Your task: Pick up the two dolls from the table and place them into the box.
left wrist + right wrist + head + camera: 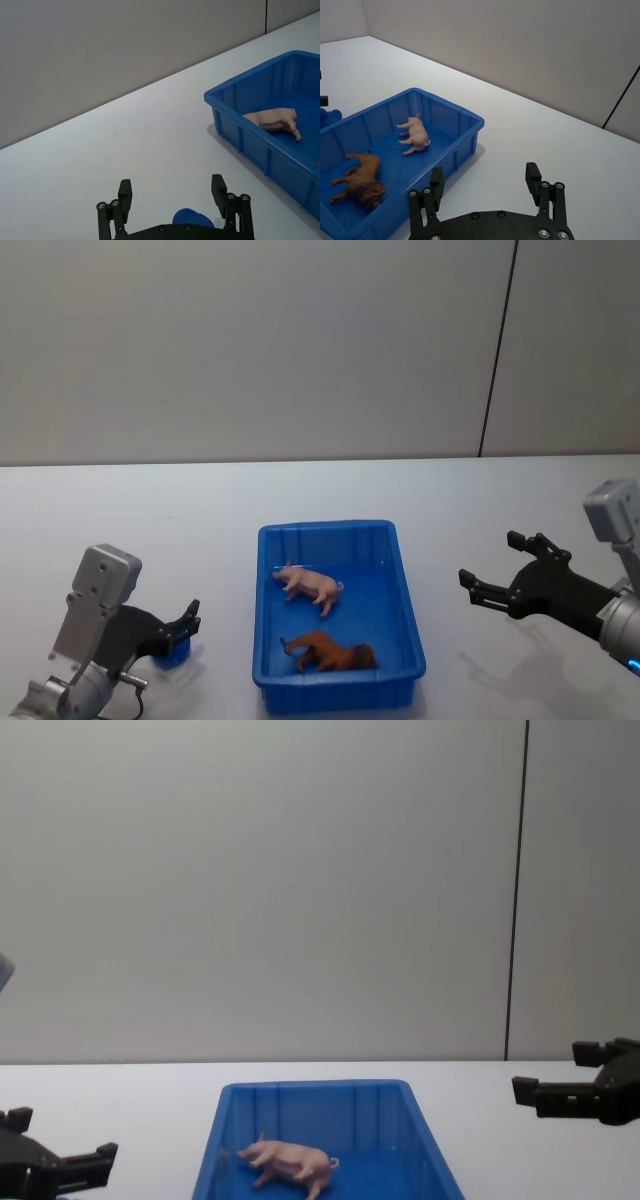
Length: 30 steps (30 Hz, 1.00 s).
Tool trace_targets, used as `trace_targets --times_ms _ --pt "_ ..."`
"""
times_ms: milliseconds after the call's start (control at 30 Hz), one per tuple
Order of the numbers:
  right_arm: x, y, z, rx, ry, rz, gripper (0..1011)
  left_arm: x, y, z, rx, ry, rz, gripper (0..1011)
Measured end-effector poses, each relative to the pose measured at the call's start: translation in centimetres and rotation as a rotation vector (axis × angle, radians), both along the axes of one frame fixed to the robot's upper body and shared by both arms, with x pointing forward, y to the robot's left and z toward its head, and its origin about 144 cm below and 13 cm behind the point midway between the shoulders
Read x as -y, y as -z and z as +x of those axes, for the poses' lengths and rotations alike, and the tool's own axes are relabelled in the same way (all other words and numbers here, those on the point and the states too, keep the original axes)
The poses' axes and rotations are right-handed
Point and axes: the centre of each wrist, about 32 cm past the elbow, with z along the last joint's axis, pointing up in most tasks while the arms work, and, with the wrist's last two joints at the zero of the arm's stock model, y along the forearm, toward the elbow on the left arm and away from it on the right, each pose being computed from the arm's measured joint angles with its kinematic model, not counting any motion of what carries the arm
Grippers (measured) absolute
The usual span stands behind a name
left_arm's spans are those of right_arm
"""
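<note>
Both dolls lie on their sides inside the blue box (410, 630). The pale pink pig (310, 586) is toward the far end and the reddish-brown shaggy animal (332, 652) toward the near end. The wrist views also show the pig (272, 119) (415, 132), the brown animal (362, 177) and the box rim (470, 120). My left gripper (190, 620) hovers low over the table (120, 520) left of the box, open and holding nothing. My right gripper (490, 560) hangs to the right of the box, open and holding nothing. The chest view shows the pig (290, 1160) in the box (310, 1105).
A small blue object (178, 652) sits just under my left gripper. A grey wall with a dark vertical seam (497, 350) runs behind the table. Bare white tabletop lies on both sides of the box.
</note>
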Motion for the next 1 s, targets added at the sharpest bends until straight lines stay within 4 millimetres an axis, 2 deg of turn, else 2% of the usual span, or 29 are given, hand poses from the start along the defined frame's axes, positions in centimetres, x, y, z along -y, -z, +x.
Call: trace_targets --times_ms 400,1000 --pt "0.0 0.0 0.0 0.000 0.000 0.000 1001 -0.8 1.4 0.4 -0.043 0.012 0.000 1001" --pt "0.0 0.0 0.0 0.000 0.000 0.000 1001 -1.6 1.9 0.0 -0.103 0.033 -0.008 1001"
